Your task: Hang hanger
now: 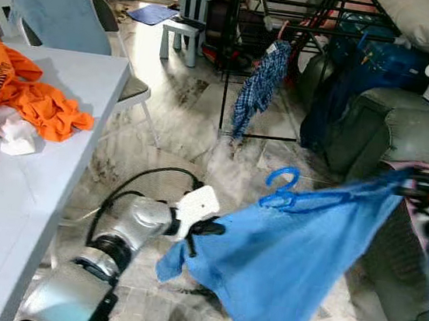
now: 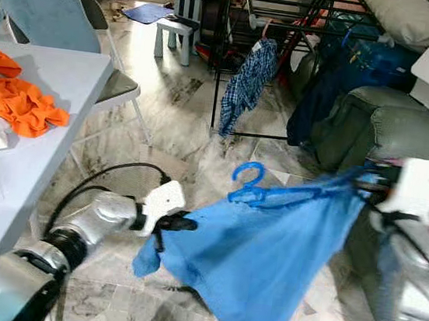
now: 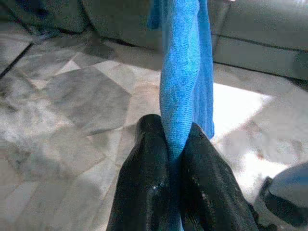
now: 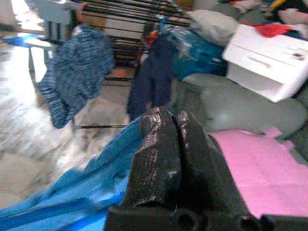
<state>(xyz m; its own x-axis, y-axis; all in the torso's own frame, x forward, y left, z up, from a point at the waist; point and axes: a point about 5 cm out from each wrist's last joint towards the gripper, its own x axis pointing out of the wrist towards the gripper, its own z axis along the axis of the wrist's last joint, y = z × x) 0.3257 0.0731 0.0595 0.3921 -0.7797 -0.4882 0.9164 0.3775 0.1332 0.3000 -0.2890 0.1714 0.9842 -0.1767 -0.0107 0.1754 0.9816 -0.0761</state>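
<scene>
We are carrying a blue shirt (image 1: 296,257) on a blue hanger (image 1: 292,195) between our two arms, low over the marble floor (image 1: 181,117). The left gripper (image 1: 208,228) is pinching one side edge of the shirt, its fingers (image 3: 144,192) closed on a fold of the cloth. The right gripper (image 2: 376,180) is holding the far end of the hanger and the shoulder of the shirt, its fingers (image 4: 159,163) pressed together with blue cloth just below them. The hanger is lying tilted, its hook (image 2: 246,174) pointing up and toward the rack (image 1: 279,20), well apart from it.

We judge that we are in the carrying step: the shirt is on the hanger but not yet hung. The black rack is standing ahead, beside the green sofa (image 1: 391,127), with a checked shirt (image 1: 259,88) already hanging from it. The next move is calling for us to walk closer, raise the right arm so that the hook clears a free rail, and let the left gripper release the cloth so that the shirt drops straight. The hook could snag on the checked shirt if we approach too near it.
</scene>
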